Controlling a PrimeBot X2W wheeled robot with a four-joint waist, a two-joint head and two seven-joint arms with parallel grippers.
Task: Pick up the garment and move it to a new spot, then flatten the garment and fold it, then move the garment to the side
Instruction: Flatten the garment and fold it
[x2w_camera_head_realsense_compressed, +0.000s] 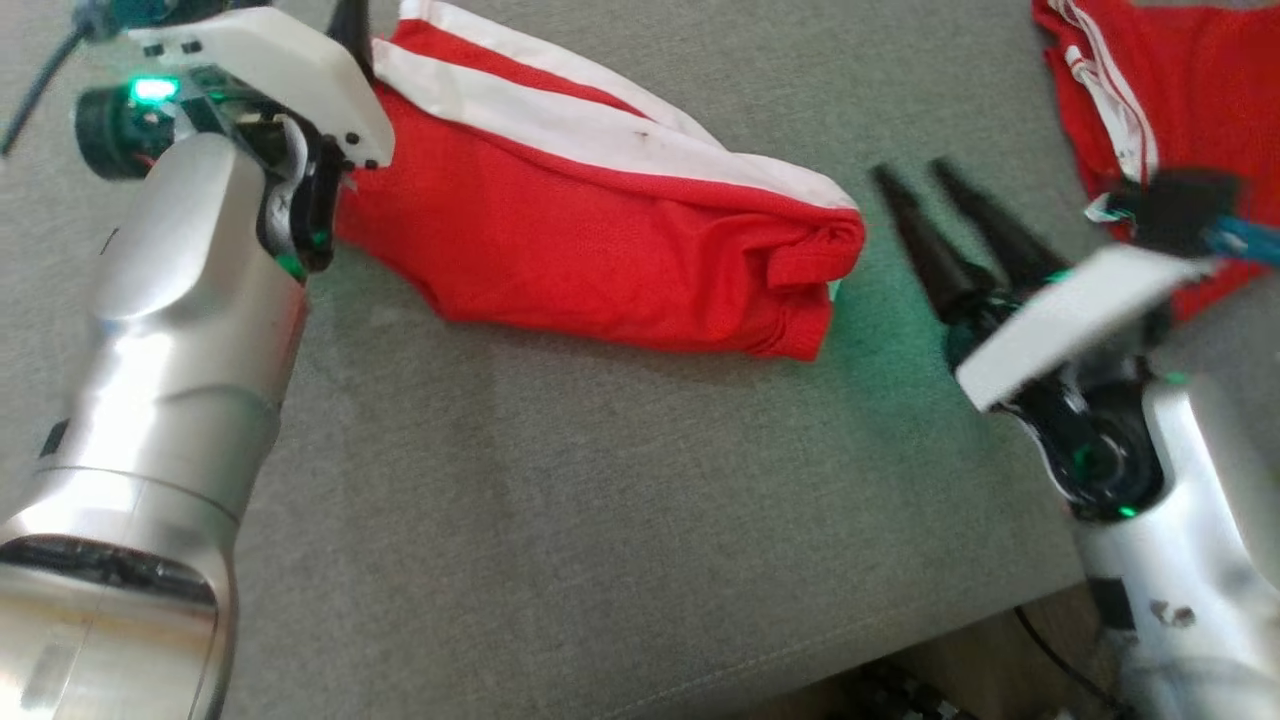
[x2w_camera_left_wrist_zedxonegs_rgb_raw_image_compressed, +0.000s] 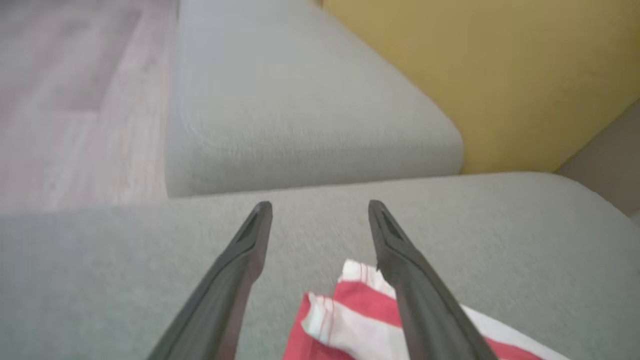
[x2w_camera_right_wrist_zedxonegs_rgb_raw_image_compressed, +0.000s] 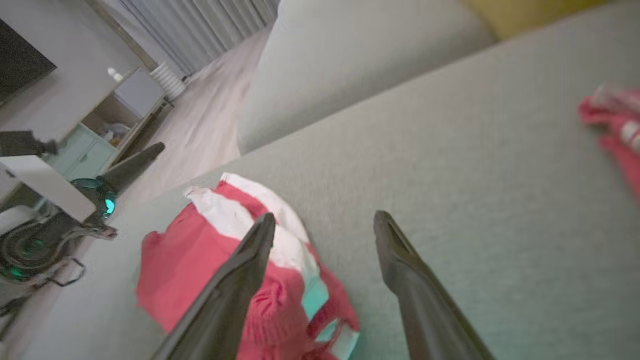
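Note:
The garment (x2w_camera_head_realsense_compressed: 600, 250) is red with white stripes and lies folded in a bundle on the grey sofa seat (x2w_camera_head_realsense_compressed: 600, 500). My left gripper (x2w_camera_left_wrist_zedxonegs_rgb_raw_image_compressed: 320, 205) is open at the bundle's striped left end (x2w_camera_left_wrist_zedxonegs_rgb_raw_image_compressed: 345, 320), fingers apart over the fabric and holding nothing. To the right of the bundle's red end hovers my right gripper (x2w_camera_head_realsense_compressed: 910, 170), also open, a short gap from the cloth. In the right wrist view the garment (x2w_camera_right_wrist_zedxonegs_rgb_raw_image_compressed: 200, 265) lies beside and under the left finger of that gripper (x2w_camera_right_wrist_zedxonegs_rgb_raw_image_compressed: 325, 216), and nothing is between the fingers.
A second red garment (x2w_camera_head_realsense_compressed: 1150, 90) with white stripes lies at the seat's far right, behind my right wrist. The sofa's front edge (x2w_camera_head_realsense_compressed: 900, 640) runs along the lower right, with floor and a cable below. Another grey cushion (x2w_camera_left_wrist_zedxonegs_rgb_raw_image_compressed: 300, 100) and a yellow surface (x2w_camera_left_wrist_zedxonegs_rgb_raw_image_compressed: 500, 75) lie beyond.

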